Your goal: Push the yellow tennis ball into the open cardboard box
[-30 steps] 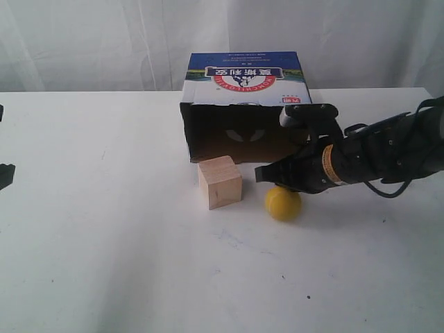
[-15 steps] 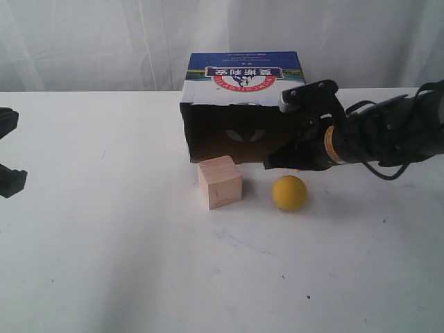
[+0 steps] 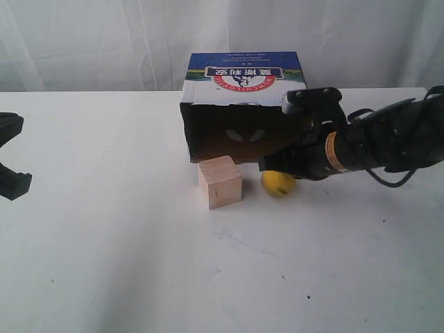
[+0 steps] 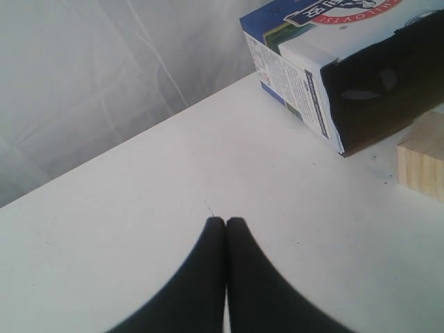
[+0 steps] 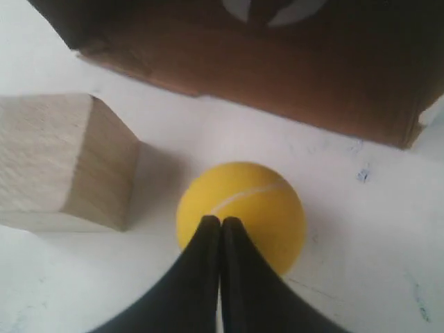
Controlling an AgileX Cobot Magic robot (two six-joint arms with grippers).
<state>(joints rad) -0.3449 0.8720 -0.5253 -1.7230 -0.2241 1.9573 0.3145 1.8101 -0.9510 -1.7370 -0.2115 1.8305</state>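
Observation:
The yellow tennis ball (image 3: 277, 183) (image 5: 240, 209) lies on the white table just in front of the open cardboard box (image 3: 243, 83) (image 4: 305, 76) (image 5: 277, 76), whose dark brown mouth faces the near side. My right gripper (image 3: 265, 165) (image 5: 220, 222) is shut, its joined tips over the near side of the ball, partly hiding it in the exterior view. My left gripper (image 4: 226, 223) is shut with nothing in it, far off at the table's left edge (image 3: 10, 156).
A pale wooden cube (image 3: 220, 182) (image 5: 62, 159) (image 4: 422, 156) stands just left of the ball, in front of the box mouth. White curtain (image 3: 104, 41) hangs behind the table (image 3: 208, 277).
The ball has rolled closer to the box mouth. My right gripper lifted off it, then came down over it again. The left gripper edged into view at the left.

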